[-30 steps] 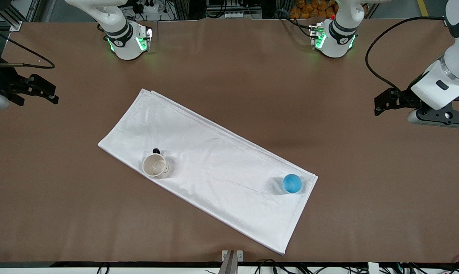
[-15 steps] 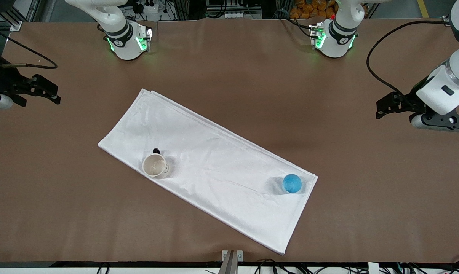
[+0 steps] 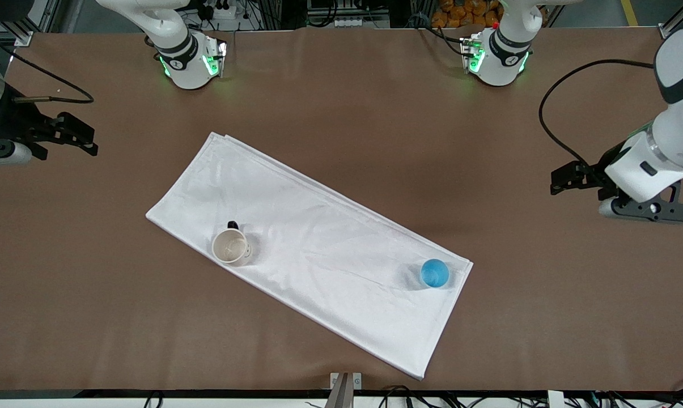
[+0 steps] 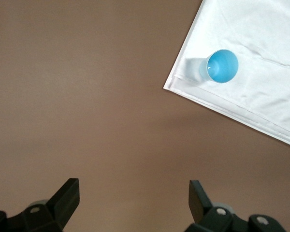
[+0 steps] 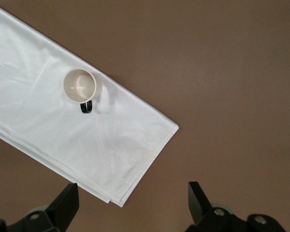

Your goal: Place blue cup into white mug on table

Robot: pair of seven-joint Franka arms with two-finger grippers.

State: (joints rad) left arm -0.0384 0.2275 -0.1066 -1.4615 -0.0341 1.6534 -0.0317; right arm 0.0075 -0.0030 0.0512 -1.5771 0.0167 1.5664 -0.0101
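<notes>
Front view: my left gripper and right gripper hang over bare bench, holding nothing. One blue cup and one white mug stand well apart on one white cloth.

Left wrist view: my jaws spread wide, empty, the blue cup by the cloth's corner.

Right wrist view: jaws wide, empty, white mug upright on the cloth.

On the one brown table lie one white cloth, one blue cup and one white mug, with two grippers, left gripper and right gripper, above it.
</notes>
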